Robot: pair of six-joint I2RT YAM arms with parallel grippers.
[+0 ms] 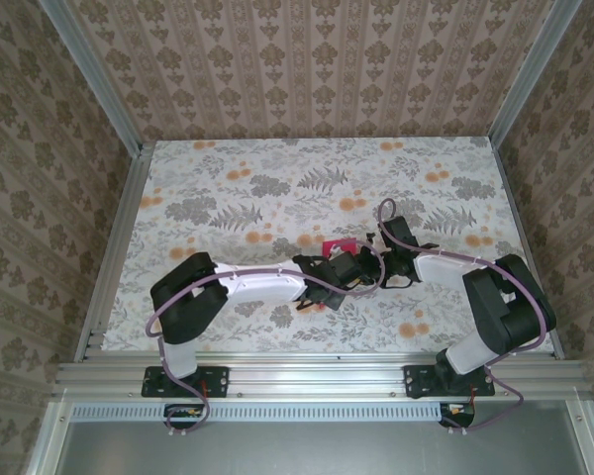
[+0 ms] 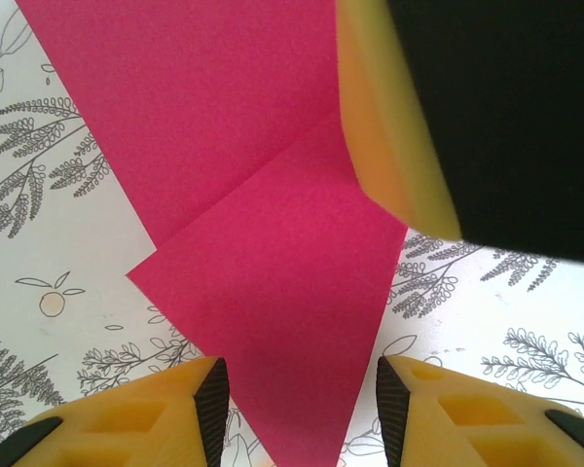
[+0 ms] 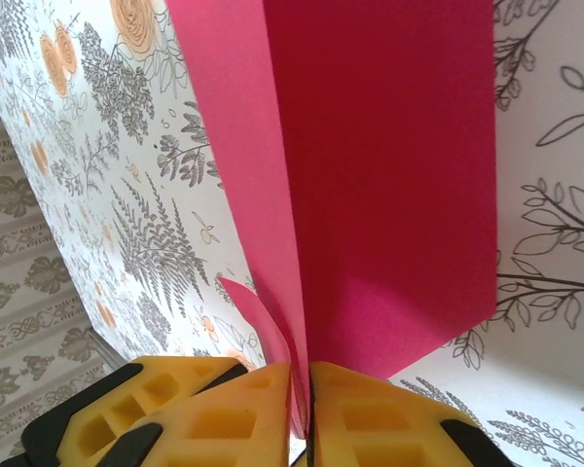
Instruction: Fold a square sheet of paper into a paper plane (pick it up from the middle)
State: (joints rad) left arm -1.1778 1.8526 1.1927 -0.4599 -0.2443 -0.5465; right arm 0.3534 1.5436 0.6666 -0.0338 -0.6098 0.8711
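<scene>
Right claw [image 3: 302, 379] tight on pink paper [image 3: 389, 195], its folded point toward half-spread, empty left claw [image 2: 302, 394]

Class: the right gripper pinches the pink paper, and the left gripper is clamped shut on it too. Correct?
No. The right gripper pinches the pink paper, but the left gripper is open, fingers apart beside the paper's tip; the left wrist view shows it.

top external: high, rear, facing down | both wrists: close-up, facing table [image 2: 39, 243] | shared: the square sheet of paper [image 2: 273, 292]
</scene>
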